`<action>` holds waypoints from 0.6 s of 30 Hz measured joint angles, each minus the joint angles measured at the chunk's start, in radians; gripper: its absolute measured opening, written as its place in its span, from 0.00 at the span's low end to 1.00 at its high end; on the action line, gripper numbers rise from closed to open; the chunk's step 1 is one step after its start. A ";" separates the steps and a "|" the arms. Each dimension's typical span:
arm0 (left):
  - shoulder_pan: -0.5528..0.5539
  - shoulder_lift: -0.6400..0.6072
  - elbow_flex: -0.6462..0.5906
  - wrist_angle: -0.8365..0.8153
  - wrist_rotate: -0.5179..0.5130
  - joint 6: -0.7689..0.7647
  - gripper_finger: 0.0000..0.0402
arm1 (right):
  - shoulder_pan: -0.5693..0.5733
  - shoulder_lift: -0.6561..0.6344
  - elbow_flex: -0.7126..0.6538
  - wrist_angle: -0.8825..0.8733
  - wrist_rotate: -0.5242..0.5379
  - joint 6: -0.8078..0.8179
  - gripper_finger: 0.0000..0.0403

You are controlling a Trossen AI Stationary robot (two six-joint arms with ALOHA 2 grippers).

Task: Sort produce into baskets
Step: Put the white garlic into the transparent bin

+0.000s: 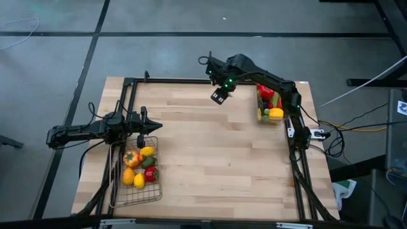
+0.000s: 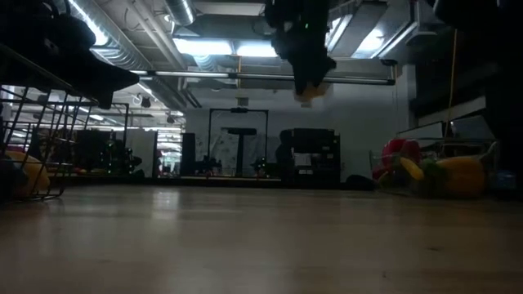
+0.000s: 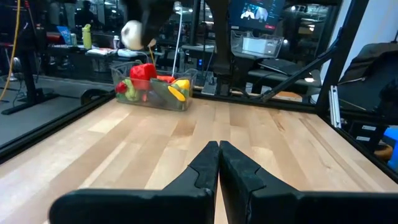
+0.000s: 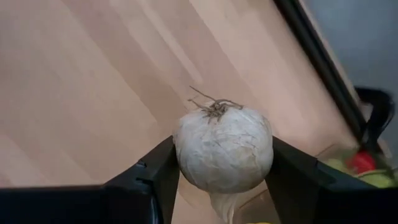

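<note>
**Right tool carrying a white onion above the worktop**

We see the item in hand as a white onion (image 4: 222, 149), a rounded bulb with dried root threads on one end and a pale stem tip on the other. Its long axis, root to stem, runs across the line between the fingers, so the two fingers press on its widest flanks. We judge this grip to be the stable one: the pads meet the broad middle and the tapering ends stay free. In the right wrist view the root end faces up and toward the camera.

The right tool (image 1: 219, 96) is closed on the onion and hangs in the air over the far part of the worktop (image 1: 216, 152), well clear of the surface. The clear plastic bin (image 1: 262, 113) lies near it, toward the right far corner, and holds red, green and yellow pieces. We judge the carry height to serve for clearing the bin wall.

The wire-mesh basket (image 1: 121, 191) sits at the left near side with peppers and lemons inside. The left tool (image 1: 147, 129) waits just beyond the basket's far rim, fingers pressed together and holding nothing.

No loose produce shows on the worktop, so we judge the sorting to be close to finished.
</note>
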 joint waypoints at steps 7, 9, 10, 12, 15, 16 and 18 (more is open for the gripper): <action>0.000 0.000 0.000 0.000 0.000 -0.001 0.02 | 0.070 -0.097 -0.043 0.002 0.007 -0.089 0.49; 0.000 0.000 0.000 0.000 0.000 -0.001 0.02 | 0.082 -0.146 -0.104 0.003 0.022 -0.109 0.49; 0.000 0.000 0.000 0.000 0.000 -0.001 0.02 | 0.087 -0.177 -0.144 0.002 0.031 -0.111 0.49; 0.000 0.000 0.000 0.000 0.000 -0.001 0.02 | 0.091 -0.249 -0.240 0.002 0.048 -0.109 0.49; 0.000 0.000 0.000 0.000 0.000 -0.002 0.02 | 0.092 -0.371 -0.414 -0.001 0.057 -0.072 0.49; 0.000 0.000 0.000 0.000 0.000 -0.002 0.02 | 0.092 -0.412 -0.473 0.000 0.059 -0.057 0.49; 0.000 0.000 0.000 0.000 0.000 -0.002 0.02 | 0.091 -0.495 -0.587 0.000 0.076 -0.023 0.49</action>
